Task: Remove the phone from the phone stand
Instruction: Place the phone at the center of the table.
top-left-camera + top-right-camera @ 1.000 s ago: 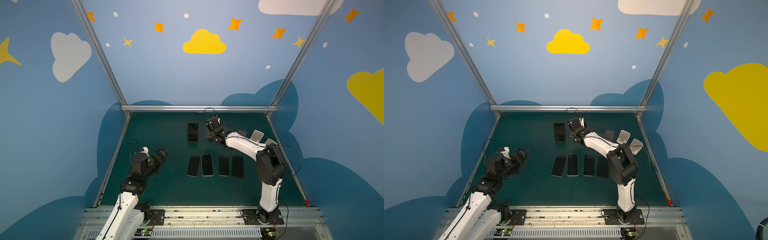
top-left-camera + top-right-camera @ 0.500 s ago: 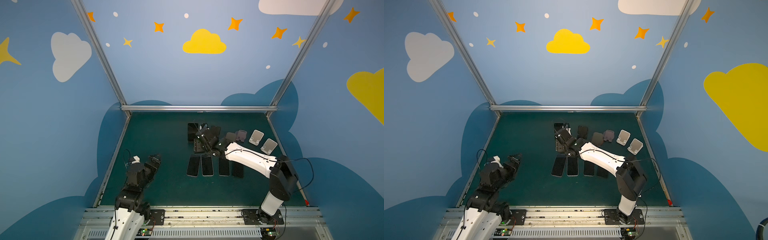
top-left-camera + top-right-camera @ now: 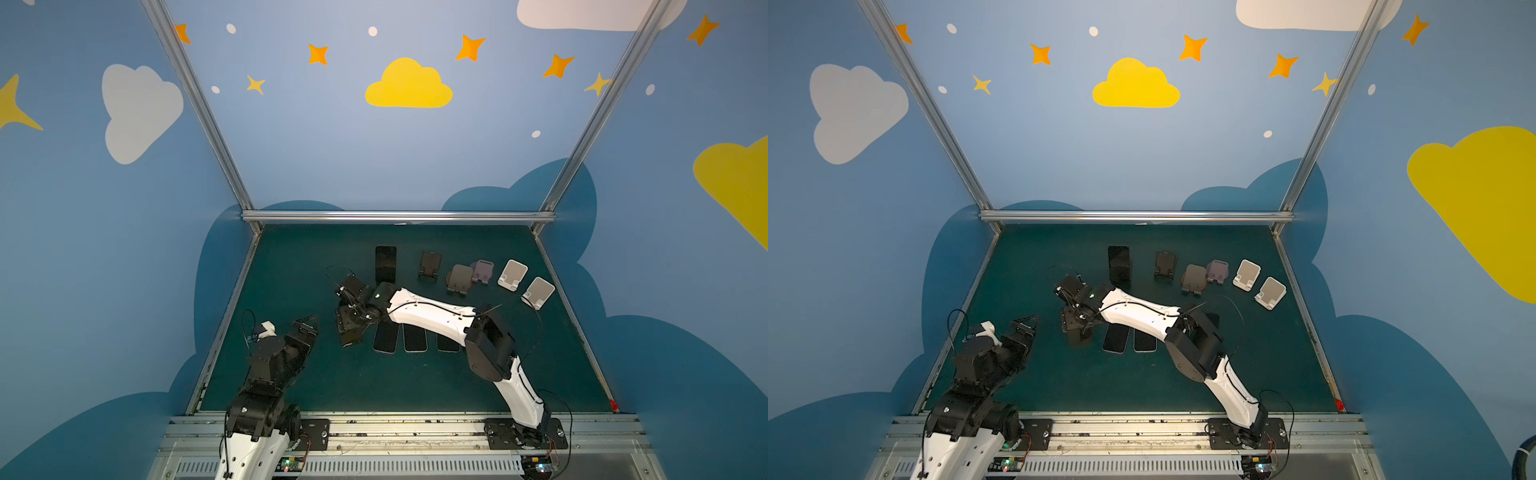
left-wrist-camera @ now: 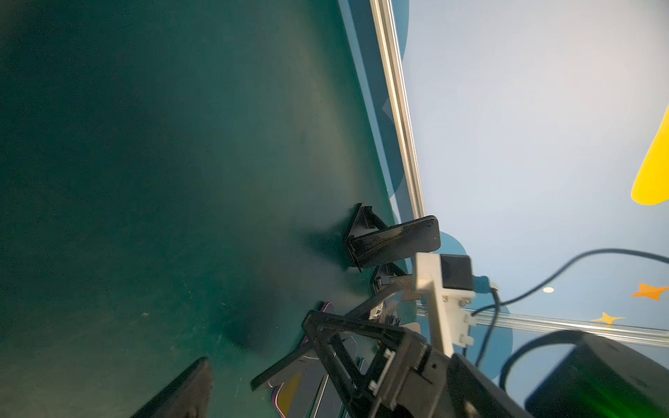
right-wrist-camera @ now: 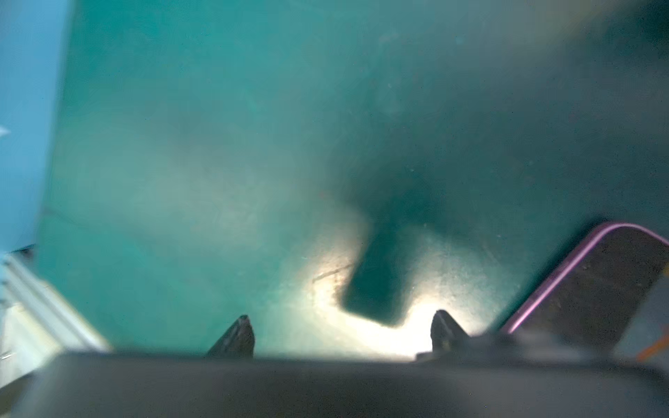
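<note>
While the left gripper [image 3: 306, 326] hangs over the near-left of the green mat [image 3: 374, 386], jaws spread wide and empty, the work belongs to the right arm. Just beyond, the right gripper [image 3: 351, 321] is closed across a dark phone [image 3: 348, 337]. It holds the phone tilted and low, just beside the left end of the row of flat phones [image 3: 414, 337]. Whether its lower edge touches the mat I cannot tell. The step in hand looks like the set-down: this phone is clear of any stand but not yet lying flat. Next it needs lowering level beside its neighbour, without overlap, then release. Farther back, another phone [image 3: 385, 264] leans on a black stand [image 4: 362, 224], beside five empty stands [image 3: 513, 274]; that one probably comes after.
</note>
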Tool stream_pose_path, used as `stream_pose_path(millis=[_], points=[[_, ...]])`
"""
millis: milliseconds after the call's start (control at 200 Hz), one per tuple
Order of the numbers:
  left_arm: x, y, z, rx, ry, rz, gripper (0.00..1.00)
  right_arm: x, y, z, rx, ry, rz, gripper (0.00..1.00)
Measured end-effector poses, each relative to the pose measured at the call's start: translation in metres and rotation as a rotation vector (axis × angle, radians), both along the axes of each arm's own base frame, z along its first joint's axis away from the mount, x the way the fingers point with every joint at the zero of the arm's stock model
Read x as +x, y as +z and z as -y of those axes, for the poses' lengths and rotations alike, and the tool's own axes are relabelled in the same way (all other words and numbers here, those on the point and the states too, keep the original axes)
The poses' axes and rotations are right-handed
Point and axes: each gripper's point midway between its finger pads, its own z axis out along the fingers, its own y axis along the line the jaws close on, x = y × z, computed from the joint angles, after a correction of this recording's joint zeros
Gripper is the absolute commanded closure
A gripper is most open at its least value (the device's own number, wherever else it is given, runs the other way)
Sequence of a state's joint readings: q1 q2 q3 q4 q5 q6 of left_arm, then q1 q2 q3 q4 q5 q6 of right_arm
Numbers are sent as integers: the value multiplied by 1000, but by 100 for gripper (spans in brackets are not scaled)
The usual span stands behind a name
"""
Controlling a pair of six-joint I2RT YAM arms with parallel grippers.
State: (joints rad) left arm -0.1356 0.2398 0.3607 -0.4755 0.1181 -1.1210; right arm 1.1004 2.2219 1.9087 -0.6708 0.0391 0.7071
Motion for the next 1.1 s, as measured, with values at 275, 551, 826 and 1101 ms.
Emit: stream_pose_path(millis=[275,551,826,1101], points=[[-1,2,1,-8,-6,7,0,11,-25,15,-105,-31,-51,29],[0,-4,3,-22,-8,-3,0,22,-32,13,-131,-37,-59,27],[2,-27,6,-22,-20,-54,0,26,-36,13,-150,-24,-49,26],[7,-38,6,-17,-16,-74,0,33,-53,18,-196,-41,-29,26]])
